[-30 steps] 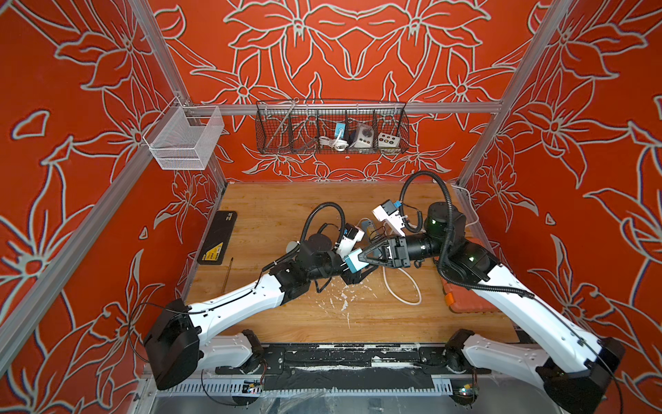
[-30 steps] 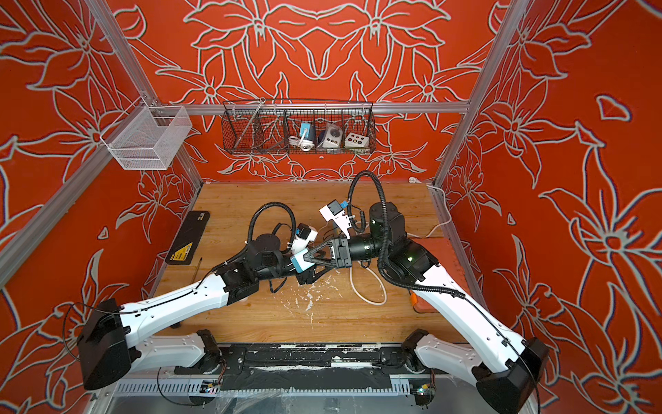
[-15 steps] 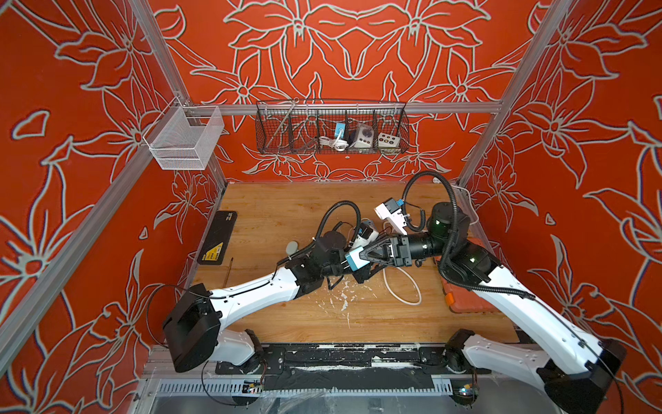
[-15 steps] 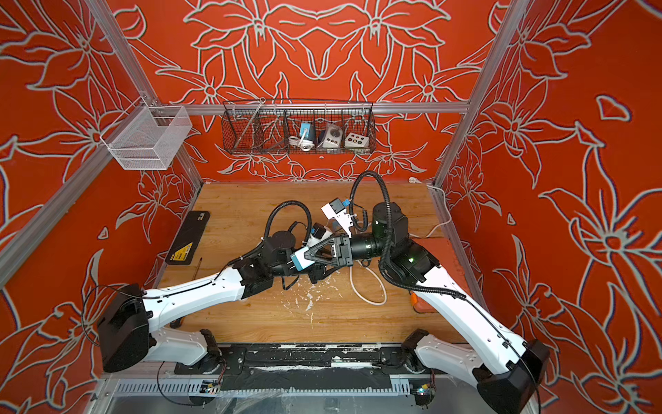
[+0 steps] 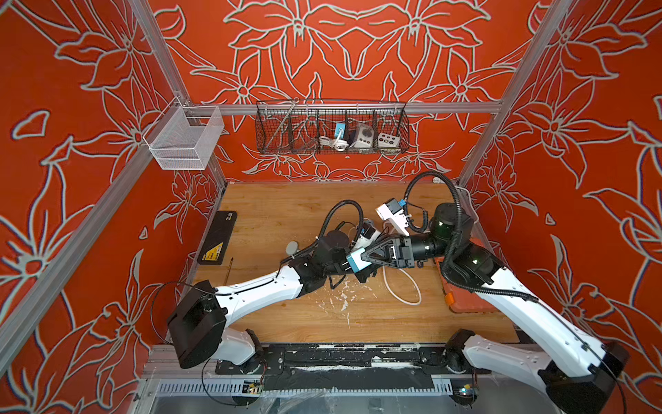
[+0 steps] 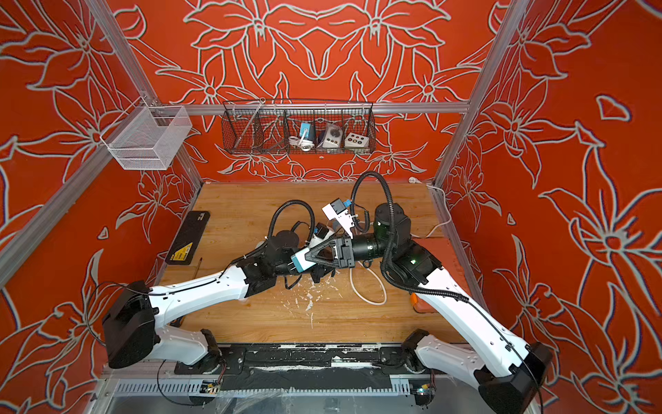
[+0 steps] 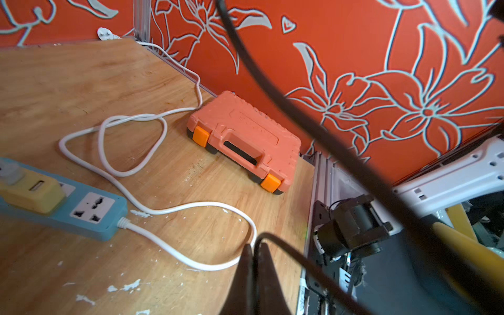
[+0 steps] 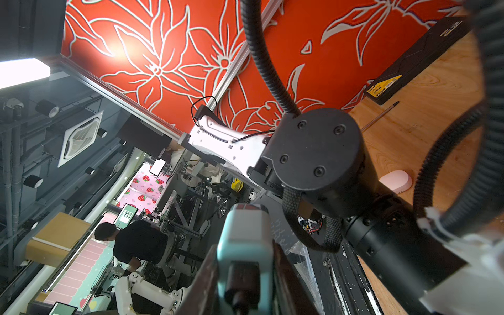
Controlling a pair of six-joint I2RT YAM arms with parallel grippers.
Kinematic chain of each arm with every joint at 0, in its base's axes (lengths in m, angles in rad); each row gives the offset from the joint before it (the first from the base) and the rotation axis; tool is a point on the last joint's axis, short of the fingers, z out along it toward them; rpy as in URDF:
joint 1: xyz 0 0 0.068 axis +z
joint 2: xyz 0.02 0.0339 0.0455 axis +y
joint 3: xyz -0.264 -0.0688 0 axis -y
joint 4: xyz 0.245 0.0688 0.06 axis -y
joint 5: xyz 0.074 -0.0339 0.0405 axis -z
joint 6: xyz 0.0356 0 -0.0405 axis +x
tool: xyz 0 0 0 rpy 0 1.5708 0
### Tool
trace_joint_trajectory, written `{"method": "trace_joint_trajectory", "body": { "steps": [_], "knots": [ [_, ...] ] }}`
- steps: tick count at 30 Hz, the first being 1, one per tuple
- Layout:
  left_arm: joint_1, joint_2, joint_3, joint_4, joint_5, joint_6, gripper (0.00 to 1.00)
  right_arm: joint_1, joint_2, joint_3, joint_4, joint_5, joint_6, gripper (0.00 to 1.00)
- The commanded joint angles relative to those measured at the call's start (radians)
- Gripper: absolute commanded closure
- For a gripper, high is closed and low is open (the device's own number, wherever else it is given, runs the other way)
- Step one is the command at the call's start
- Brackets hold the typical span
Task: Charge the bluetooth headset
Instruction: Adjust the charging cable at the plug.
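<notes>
My right gripper (image 5: 362,258) is shut on a teal charger adapter (image 5: 356,261), held above the table's middle with its prongs toward the left arm. A black plug sits in the adapter (image 8: 245,234) between the right gripper's jaws (image 8: 245,261). My left gripper (image 7: 253,246) is shut on a thin black cable (image 7: 286,248), just below the adapter. The bluetooth headset (image 5: 292,247), a small pale oval case, lies on the wood left of the left wrist. A blue power strip (image 7: 90,212) carrying a yellow adapter lies near the left gripper; the arms hide it in both top views.
The strip's white cord (image 5: 404,286) loops over the wooden table (image 5: 279,211). An orange tool case (image 7: 242,139) lies by the right wall, a flat black box (image 5: 218,236) by the left wall. A wire basket (image 5: 331,127) and a white mesh basket (image 5: 184,138) hang above.
The left arm has reached right, under the right gripper, and its jaws have closed on the black cable. The right arm has hardly moved.
</notes>
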Motion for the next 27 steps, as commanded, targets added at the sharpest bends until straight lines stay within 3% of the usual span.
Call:
{"method": "trace_joint_trajectory", "body": {
  "steps": [1,8,15,23,27],
  "knots": [
    [-0.003,-0.018,0.018,-0.026,-0.006,0.016,1.00,-0.004,-0.016,-0.004,-0.003,-0.010,-0.026,0.91],
    [0.030,-0.119,0.005,-0.220,-0.219,0.024,1.00,-0.024,-0.052,-0.025,-0.129,0.007,-0.110,0.92],
    [0.197,-0.252,0.008,-0.448,-0.343,-0.047,1.00,-0.050,-0.096,-0.046,-0.402,0.107,-0.306,0.92],
    [0.278,-0.306,0.141,-0.678,-0.469,-0.043,1.00,-0.054,-0.025,-0.018,-0.694,0.412,-0.534,0.93],
    [0.315,-0.323,0.202,-0.745,-0.474,-0.036,1.00,-0.054,0.025,-0.006,-0.757,0.555,-0.589,0.94]
  ]
}}
